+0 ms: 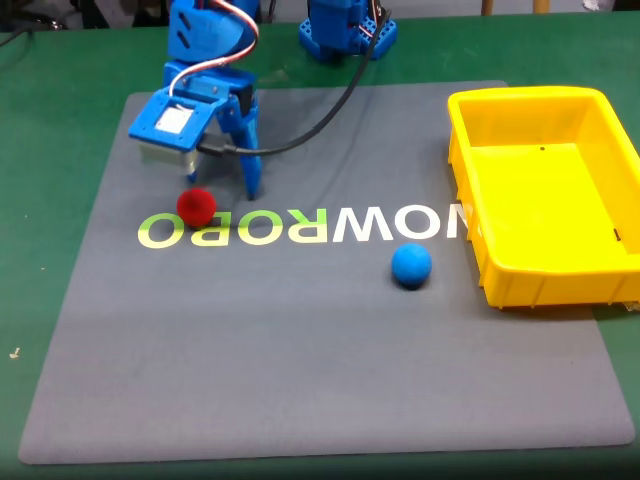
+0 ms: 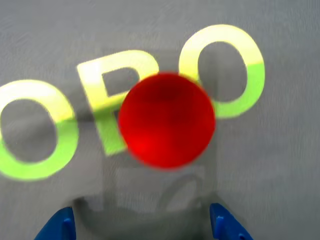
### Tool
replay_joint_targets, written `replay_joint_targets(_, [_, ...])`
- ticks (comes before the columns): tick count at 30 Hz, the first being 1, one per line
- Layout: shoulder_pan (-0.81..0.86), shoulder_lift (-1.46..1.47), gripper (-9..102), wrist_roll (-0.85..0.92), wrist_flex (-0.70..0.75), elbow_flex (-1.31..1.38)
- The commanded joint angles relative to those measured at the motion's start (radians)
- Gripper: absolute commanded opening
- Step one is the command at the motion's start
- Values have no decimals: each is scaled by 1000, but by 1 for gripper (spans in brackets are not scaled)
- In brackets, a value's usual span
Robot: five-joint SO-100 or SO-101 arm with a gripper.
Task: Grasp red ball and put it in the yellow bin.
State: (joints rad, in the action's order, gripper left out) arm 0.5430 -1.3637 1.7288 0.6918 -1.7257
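In the fixed view, at the left of the grey mat (image 1: 300,340), my gripper (image 1: 222,185) hangs point-down from its blue wrist housing, with a black cable (image 1: 320,120) looping away behind it toward the arm's blue base (image 1: 345,35). The red ball (image 1: 196,207) lies on the mat just in front of my fingers, on the pale green lettering (image 1: 300,226) printed across the mat. The wrist view shows it plainly: the red ball (image 2: 166,120) sits over the green letters (image 2: 35,130), and the two blue fingertips (image 2: 227,227) stand far apart at the bottom corners of the picture, with the ball ahead of them and not between them. So my gripper (image 2: 145,227) is spread wide and grips nothing.

Further right in the fixed view, the blue ball (image 1: 411,266) rests on the mat just below the white part of the lettering, well apart from the red ball.

At the right, the yellow bin (image 1: 470,130) sits at the mat's edge, partly over the last letters. Its inside is bare yellow floor and sloped walls, with only a few small dark marks that I cannot make out; neither ball is in it.

The mat lies on a green table surface (image 1: 60,90). Some wooden legs (image 1: 540,6) show at the top edge.
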Motion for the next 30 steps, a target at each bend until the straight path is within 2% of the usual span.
replay_joint_targets(1, [17, 28, 31, -8, -28, 120])
replay_joint_targets(23, [-31, 256, 28, -26, -18, 374])
replay_joint_targets(27, [-29, 256, 18, -20, 2, 374])
replay_joint_targets(29, [-28, 255, 1, -17, 11, 374])
replay_joint_targets(30, [-26, 255, 0, -17, 15, 374])
